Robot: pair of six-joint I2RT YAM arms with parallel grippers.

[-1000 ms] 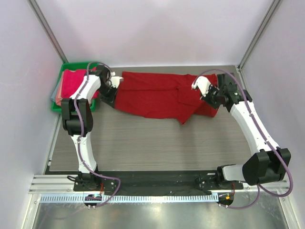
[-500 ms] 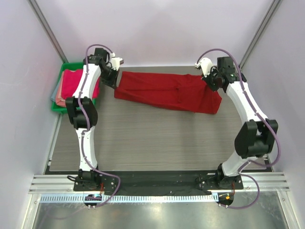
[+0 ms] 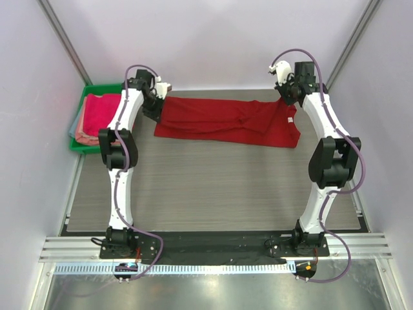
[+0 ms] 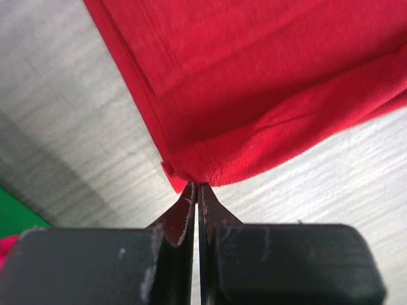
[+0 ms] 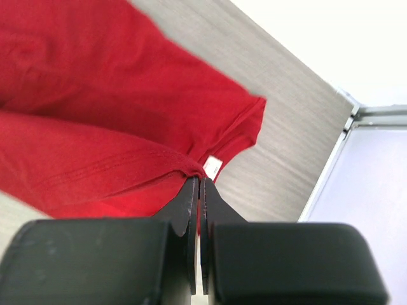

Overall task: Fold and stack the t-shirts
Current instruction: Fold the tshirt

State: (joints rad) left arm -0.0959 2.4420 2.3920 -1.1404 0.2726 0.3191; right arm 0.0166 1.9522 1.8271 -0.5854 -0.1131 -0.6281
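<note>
Deep red and plainly soft, a short-sleeved t-shirt (image 3: 226,123) lies doubled into a long band along the far edge of the grey wood-grain tabletop (image 3: 213,187), reaching from near the far-left corner almost to the far-right corner. The left gripper (image 4: 197,190) has its two dark fingers pressed tight together on the shirt's left end, pinching a corner where several hemmed layers meet. The right gripper (image 5: 199,181) is clamped the same way on the right end, its tips biting a bunched edge just beside the small white label (image 5: 213,166). Seen from above, the cloth between them lies mostly flat on the wood, with creases gathering toward the right where a sleeve is folded in. I'd judge it light and limp, with no stiffness of its own: it will sag or crumple wherever it isn't held, so it wants two holds at opposite corners with a little tension kept across it. The stitched hems look the best place to grip, being thicker and less likely to slip out, and the pinch should catch every layer or the fold will fall open. On this matte surface it will probably drag rather than glide. Nothing about it seems fragile. Off the far-left corner sits a green plastic tray (image 3: 100,88) holding a bright pink folded shirt (image 3: 103,110) over a salmon shirt (image 3: 80,135), near the red one's left end.
</note>
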